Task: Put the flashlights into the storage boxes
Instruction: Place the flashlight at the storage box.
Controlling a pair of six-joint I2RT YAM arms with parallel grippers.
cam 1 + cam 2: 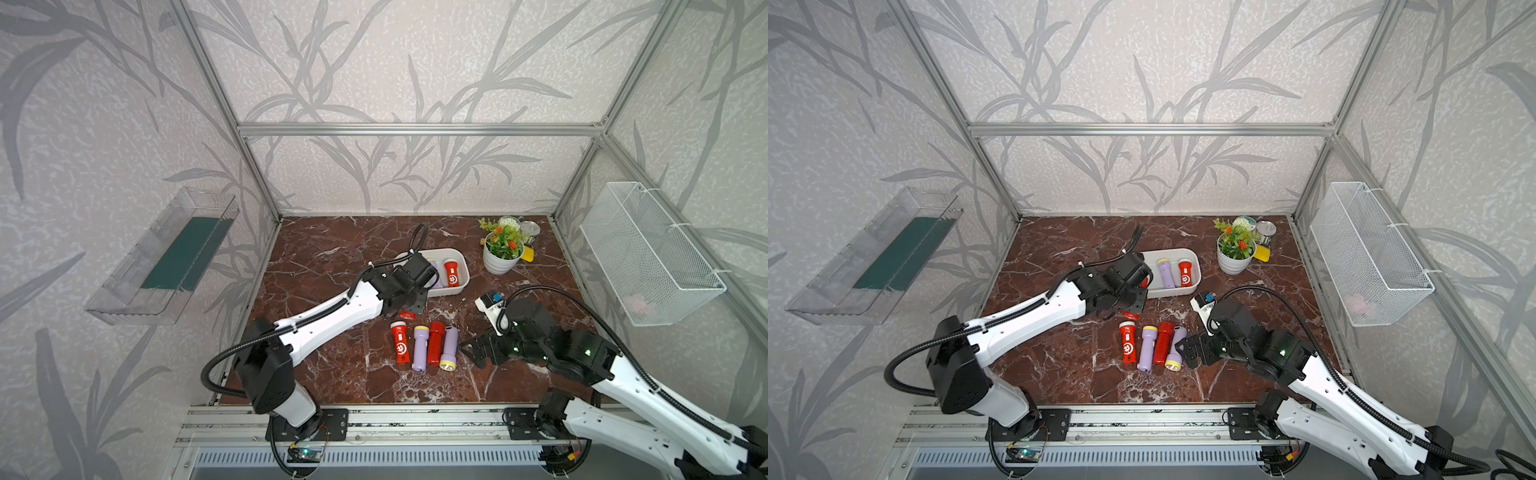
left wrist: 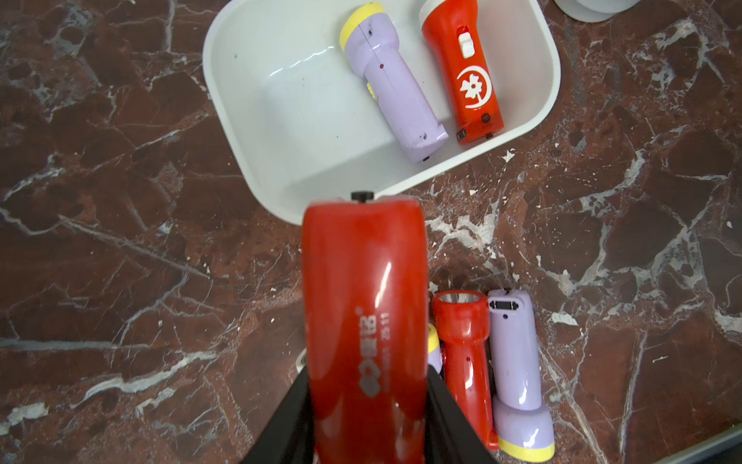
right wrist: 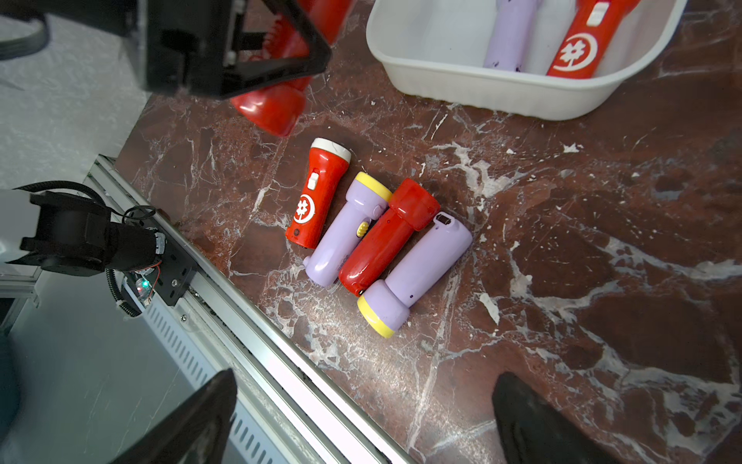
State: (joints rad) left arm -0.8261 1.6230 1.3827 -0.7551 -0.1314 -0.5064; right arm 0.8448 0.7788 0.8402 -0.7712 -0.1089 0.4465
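Note:
The white storage box (image 1: 462, 266) (image 2: 225, 100) stands at mid-table. A lilac flashlight (image 2: 395, 92) and a red flashlight with a white emblem (image 2: 469, 72) lie inside it. My left gripper (image 2: 367, 418) (image 1: 409, 300) is shut on a plain red flashlight (image 2: 361, 313) (image 3: 273, 108), held above the marble just in front of the box's near rim. Several more flashlights lie side by side on the table: a red one with an emblem (image 1: 400, 343), a lilac one (image 1: 419, 347), a plain red one (image 1: 435, 343) and another lilac one (image 1: 450, 347). Just right of that row, my right gripper (image 3: 363, 401) (image 1: 478, 349) is open and holds nothing.
A potted plant (image 1: 503, 249), a tin can (image 1: 530, 230) and a yellow piece (image 1: 528, 253) stand at the back right. A small white and blue device (image 1: 490, 303) is mounted on the right arm. A wire basket (image 1: 648, 253) hangs on the right wall and a clear tray (image 1: 166, 257) on the left wall.

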